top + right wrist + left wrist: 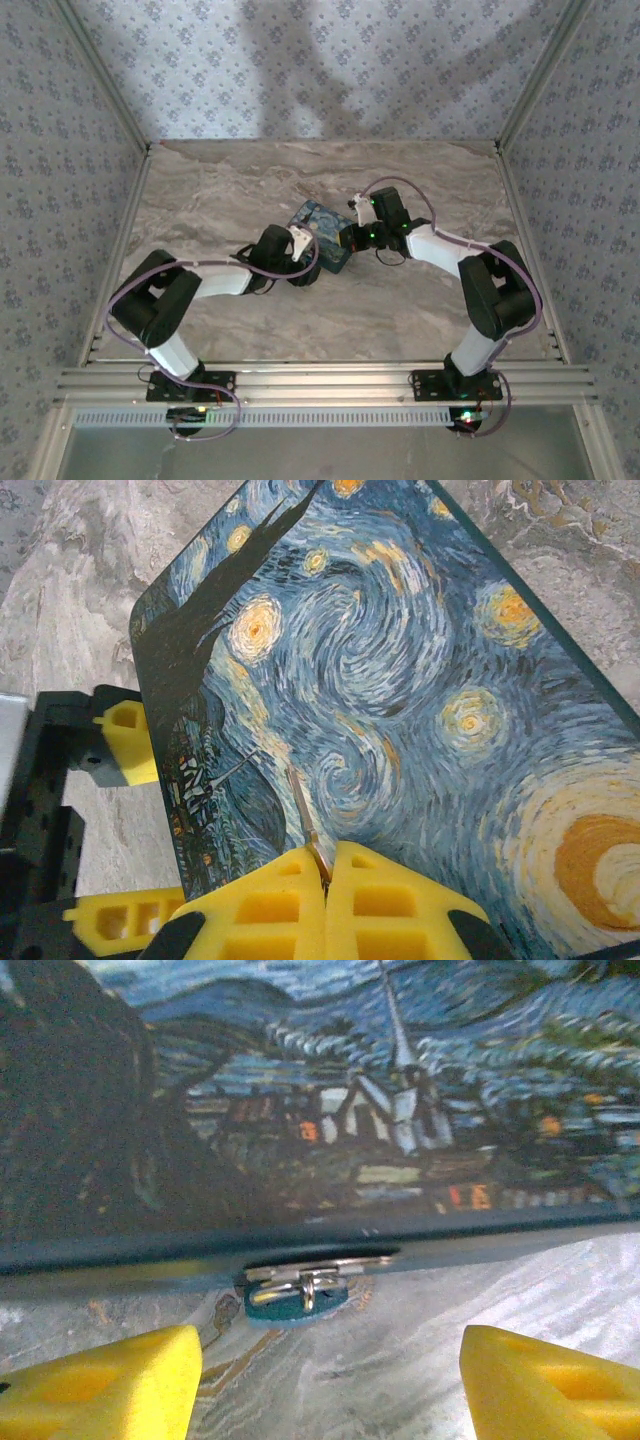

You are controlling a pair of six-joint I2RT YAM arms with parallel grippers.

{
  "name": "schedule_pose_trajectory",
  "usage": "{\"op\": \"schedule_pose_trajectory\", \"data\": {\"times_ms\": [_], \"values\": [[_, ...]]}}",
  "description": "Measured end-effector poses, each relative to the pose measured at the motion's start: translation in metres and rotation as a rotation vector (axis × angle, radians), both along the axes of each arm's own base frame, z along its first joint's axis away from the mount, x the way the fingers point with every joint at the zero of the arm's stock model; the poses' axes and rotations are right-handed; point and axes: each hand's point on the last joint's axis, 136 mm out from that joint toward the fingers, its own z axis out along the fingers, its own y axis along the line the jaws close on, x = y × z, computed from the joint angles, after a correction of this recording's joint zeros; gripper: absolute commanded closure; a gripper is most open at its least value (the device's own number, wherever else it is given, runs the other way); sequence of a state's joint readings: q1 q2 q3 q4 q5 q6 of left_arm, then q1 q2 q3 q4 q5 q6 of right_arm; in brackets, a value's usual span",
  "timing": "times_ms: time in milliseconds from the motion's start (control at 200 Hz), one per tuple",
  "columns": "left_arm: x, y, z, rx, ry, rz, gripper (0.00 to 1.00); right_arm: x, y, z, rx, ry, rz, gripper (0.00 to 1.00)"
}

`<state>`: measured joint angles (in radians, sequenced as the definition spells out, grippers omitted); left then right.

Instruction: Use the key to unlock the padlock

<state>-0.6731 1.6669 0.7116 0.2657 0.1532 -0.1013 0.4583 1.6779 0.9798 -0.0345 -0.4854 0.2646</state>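
The padlock (297, 1298) was seen at the lower centre of the left wrist view, hung from a metal hasp (320, 1265) under the edge of the painted box (330, 1110) and lying against the counter (520, 1290). The left fingers (110, 1385) were spread wide at the bottom corners of that frame with nothing held, and the padlock lay between and beyond them. In the right wrist view the right fingers (280, 910) were pressed together at the bottom centre on a thin metal blade, taken to be the key (303, 815), which pointed up across the box lid.

The step in hand was judged to be steadying the lock so that the key could be brought to it. This would be done best if the padlock body were pinched squarely from its sides, with the keyway left uncovered; where the keyway lay could not be told. The key would then need to be carried round to the lock's edge of the box and lined up before being pushed. Because the lock was small, a loose hold would likely let it swing on the hasp.
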Motion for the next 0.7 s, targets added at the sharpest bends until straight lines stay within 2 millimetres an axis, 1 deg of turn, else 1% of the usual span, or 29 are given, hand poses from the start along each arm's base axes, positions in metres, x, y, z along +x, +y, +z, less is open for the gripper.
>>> {"op": "schedule_pose_trajectory", "data": {"times_ms": [145, 360, 555, 700], "values": [[0.002, -0.001, -0.011, 0.010, 0.009, 0.002, 0.31, 0.001, 0.001, 0.000, 0.000, 0.000, 0.000, 1.00], [0.010, -0.005, -0.011, -0.004, -0.009, 0.011, 0.32, 0.002, 0.001, 0.000, -0.001, 0.000, 0.000, 1.00], [0.015, -0.004, -0.012, -0.012, -0.012, 0.036, 0.44, 0.002, 0.001, -0.001, -0.002, -0.001, -0.001, 1.00], [0.018, -0.003, -0.011, -0.023, -0.010, 0.052, 0.50, 0.003, 0.001, 0.000, -0.001, -0.002, -0.002, 1.00]]}}
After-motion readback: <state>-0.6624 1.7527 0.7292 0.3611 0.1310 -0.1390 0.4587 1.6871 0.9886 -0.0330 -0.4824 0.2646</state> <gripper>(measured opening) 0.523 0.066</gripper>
